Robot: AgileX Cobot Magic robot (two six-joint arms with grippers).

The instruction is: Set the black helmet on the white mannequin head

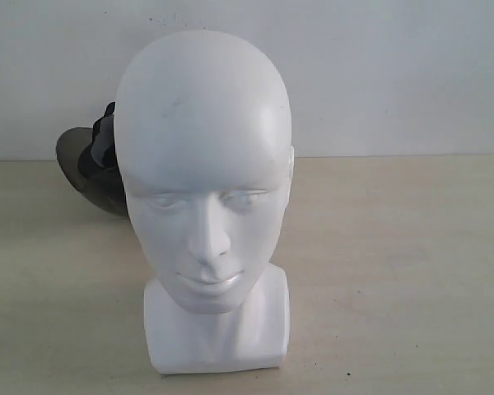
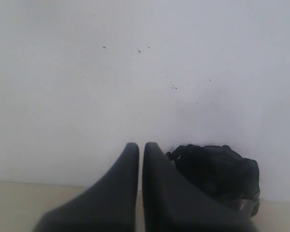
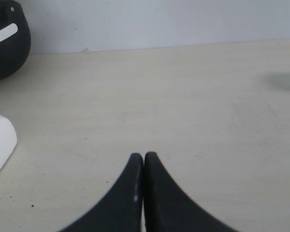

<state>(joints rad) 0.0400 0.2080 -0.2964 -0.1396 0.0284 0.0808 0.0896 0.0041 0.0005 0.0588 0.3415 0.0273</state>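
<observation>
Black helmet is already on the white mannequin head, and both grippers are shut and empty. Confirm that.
Not quite. The exterior view shows the white mannequin head bare; the black helmet sits on the table behind it, toward that view's left. The left gripper and right gripper are indeed shut and empty.

Resembles a bare robot-test lab: plain speckled white wall (image 1: 395, 74) rising straight behind a pale wood-grain bench (image 1: 395, 271), evenly lit.
</observation>
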